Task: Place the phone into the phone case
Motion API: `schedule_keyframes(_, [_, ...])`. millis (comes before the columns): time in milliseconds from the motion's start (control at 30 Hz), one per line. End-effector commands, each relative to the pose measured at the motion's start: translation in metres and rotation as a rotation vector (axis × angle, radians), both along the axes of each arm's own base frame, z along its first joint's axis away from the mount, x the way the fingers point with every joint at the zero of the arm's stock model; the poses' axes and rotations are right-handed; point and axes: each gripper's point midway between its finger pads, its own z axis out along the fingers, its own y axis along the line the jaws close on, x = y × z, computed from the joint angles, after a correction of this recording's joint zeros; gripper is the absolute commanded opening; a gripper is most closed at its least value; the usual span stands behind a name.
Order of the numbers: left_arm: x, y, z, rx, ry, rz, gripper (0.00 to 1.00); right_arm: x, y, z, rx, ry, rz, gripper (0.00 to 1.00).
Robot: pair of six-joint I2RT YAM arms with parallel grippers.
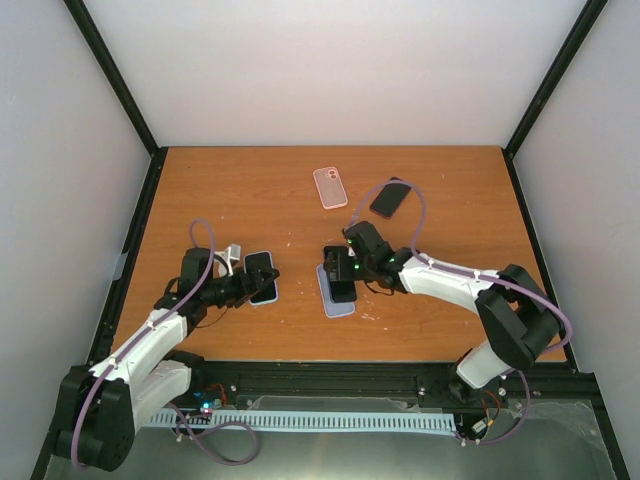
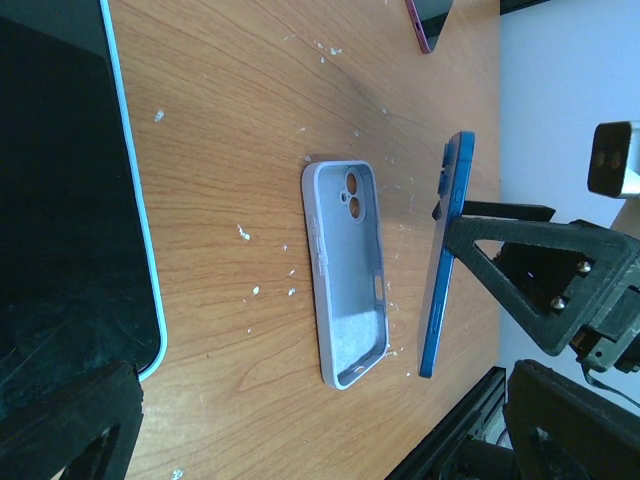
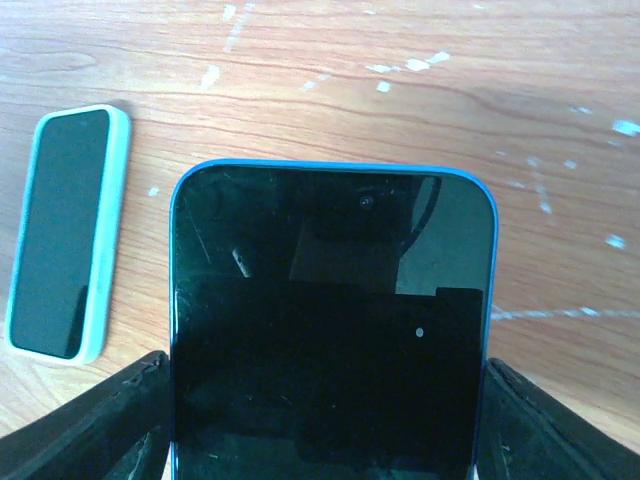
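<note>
On the left, the left gripper (image 1: 250, 282) sits low over the wooden tabletop (image 1: 240, 200) with its jaws spread wide and nothing between them. Just beside it, a black-screened smartphone in a pale blue case (image 1: 263, 276) lies flat, screen up; in the left wrist view one black finger (image 2: 65, 425) overlaps that phone's near end, and I cannot tell whether it touches.

Toward the middle, the empty lavender silicone phone case (image 2: 345, 270) lies open side up on the table, its two camera holes at the far end.

Just right of the case, the right gripper (image 1: 340, 264) is clamped on the blue-edged smartphone with a black screen (image 3: 330, 320), one finger (image 3: 90, 435) on each long side. From the left wrist camera the phone is seen edge-on, held above the table, screen up, alongside the case's right wall and not yet in it.

Farther back and to the right, a clear pink phone case (image 1: 330, 187) lies flat, and right of it lies a dark phone with a reddish rim (image 1: 390, 198), close to the right arm's purple cable (image 1: 420, 215).
</note>
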Motion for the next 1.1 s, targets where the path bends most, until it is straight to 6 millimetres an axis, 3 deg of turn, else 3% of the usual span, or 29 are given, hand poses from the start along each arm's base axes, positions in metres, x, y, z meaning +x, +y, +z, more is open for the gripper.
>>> schedule_keyframes(0, [0.004, -0.002, 0.007, -0.006, -0.025, -0.003, 0.98, 0.009, 0.032, 0.018, 0.06, -0.083, 0.043, 0.53])
schedule_keyframes(300, [0.0, -0.002, 0.007, -0.014, -0.027, -0.007, 0.99, 0.006, 0.045, 0.006, 0.005, -0.164, 0.061, 0.53])
schedule_keyframes(633, [-0.004, -0.001, 0.007, -0.016, -0.033, -0.001, 0.98, 0.002, 0.03, -0.014, -0.104, -0.205, 0.005, 0.52])
schedule_keyframes(1067, [-0.004, -0.001, 0.008, -0.018, -0.032, -0.001, 0.99, -0.014, 0.025, -0.032, -0.183, -0.215, 0.004, 0.51])
